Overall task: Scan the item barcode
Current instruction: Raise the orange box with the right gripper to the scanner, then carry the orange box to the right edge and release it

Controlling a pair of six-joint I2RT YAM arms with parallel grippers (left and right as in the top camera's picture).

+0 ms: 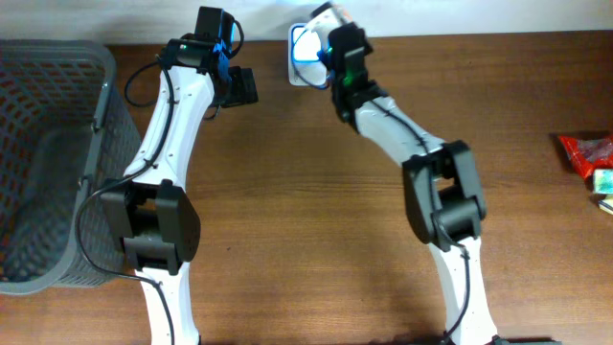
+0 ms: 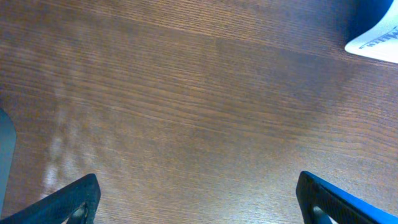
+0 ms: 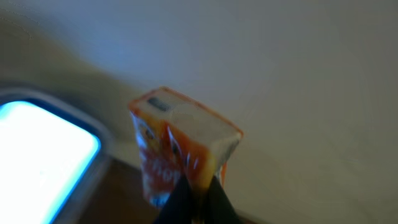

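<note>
two arms: right gripper [image 3: 198, 190] pinches the orange carton [image 3: 177, 140] just beside the lit scanner [image 1: 305, 46] at 12 o'clock of the table [image 1: 306, 201], left gripper [image 2: 198, 200] spread wide over wood at 11 o'clock.

The table [image 1: 306, 192] is smooth matt wood grain, the basket [image 1: 57, 57] grey plastic mesh, the packet [image 3: 177, 143] glossy.

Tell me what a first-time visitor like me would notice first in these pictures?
Probably the glowing blue-white rectangular screen at the far edge of the brown wooden table. Right beside it, the right arm's jaws pinch a small orange-and-white printed carton from below, holding it near the light. At the table's left edge sits a big grey plastic mesh basket.
</note>
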